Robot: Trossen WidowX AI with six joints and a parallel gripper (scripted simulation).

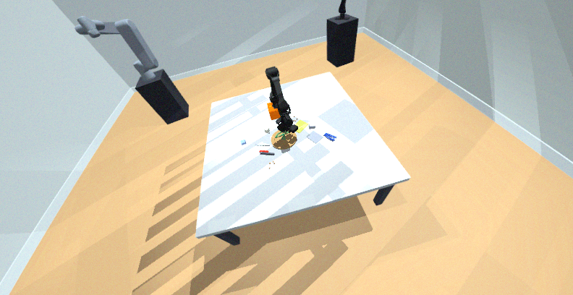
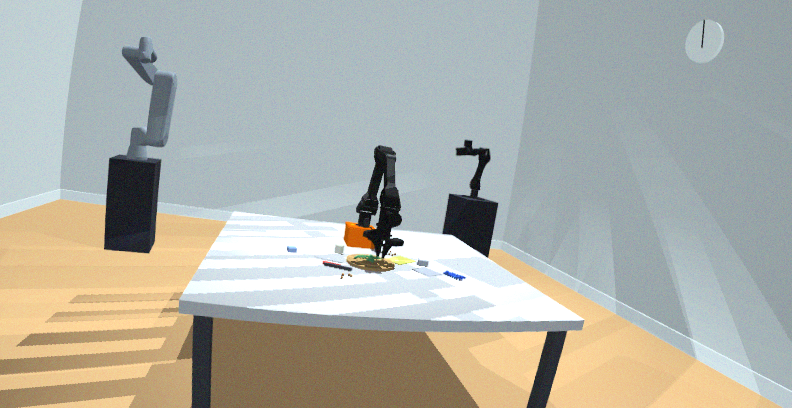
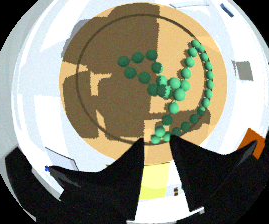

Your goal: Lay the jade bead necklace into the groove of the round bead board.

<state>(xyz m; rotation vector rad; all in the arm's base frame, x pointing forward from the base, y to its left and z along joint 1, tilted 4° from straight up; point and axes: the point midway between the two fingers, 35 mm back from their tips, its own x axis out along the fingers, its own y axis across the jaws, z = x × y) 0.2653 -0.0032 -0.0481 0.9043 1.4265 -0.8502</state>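
Observation:
The round bead board (image 1: 283,144) (image 2: 382,267) (image 3: 110,117) lies on the table, its thin circular groove (image 3: 77,77) showing in the wrist view. The jade bead necklace (image 1: 281,134) (image 2: 365,258) (image 3: 179,94) lies on the board. A run of green beads follows the groove on the right and lower right in the wrist view; the other beads lie bunched and looped inside the ring. My gripper (image 1: 286,131) (image 2: 381,256) (image 3: 157,140) is partly open at the board's near edge. A few beads lie at the gap between its fingertips, and the fingers do not clamp them.
An orange block (image 1: 273,111) (image 2: 357,234) (image 3: 253,143) stands near the arm. A yellow sheet (image 1: 300,126) (image 2: 401,260) (image 3: 155,182) lies beside the board. A red and black pen (image 1: 266,152) (image 2: 336,265), a grey block (image 1: 312,126) (image 2: 422,262) and a blue item (image 1: 330,137) (image 2: 453,275) lie around.

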